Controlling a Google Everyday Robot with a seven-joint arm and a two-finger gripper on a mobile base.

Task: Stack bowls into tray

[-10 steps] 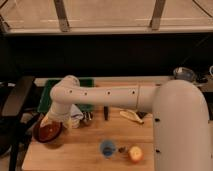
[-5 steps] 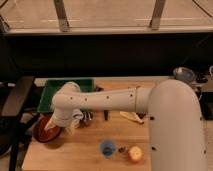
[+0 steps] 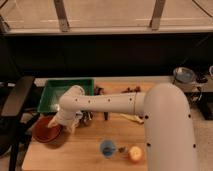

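An orange-red bowl (image 3: 46, 131) sits at the table's left edge, about midway front to back, with a darker rim or shadow along its near right side. I cannot tell whether another bowl is nested with it. The green tray (image 3: 52, 95) lies just behind it, against the table's back left edge, and looks empty where it shows. My white arm reaches in from the right and bends down. The gripper (image 3: 64, 124) hangs at the bowl's right rim, open, with one tip over the bowl and one right of it.
A small blue cup (image 3: 107, 147) and a yellow-orange fruit (image 3: 135, 153) stand near the front edge. A pale flat object (image 3: 131, 118) lies under the forearm. Dark small items (image 3: 101, 92) sit by the tray. A black chair (image 3: 15, 100) stands left of the table.
The arm has moved down. The gripper has dropped from beside the tray's front edge to the orange-red bowl's right rim. The bowl has not moved.
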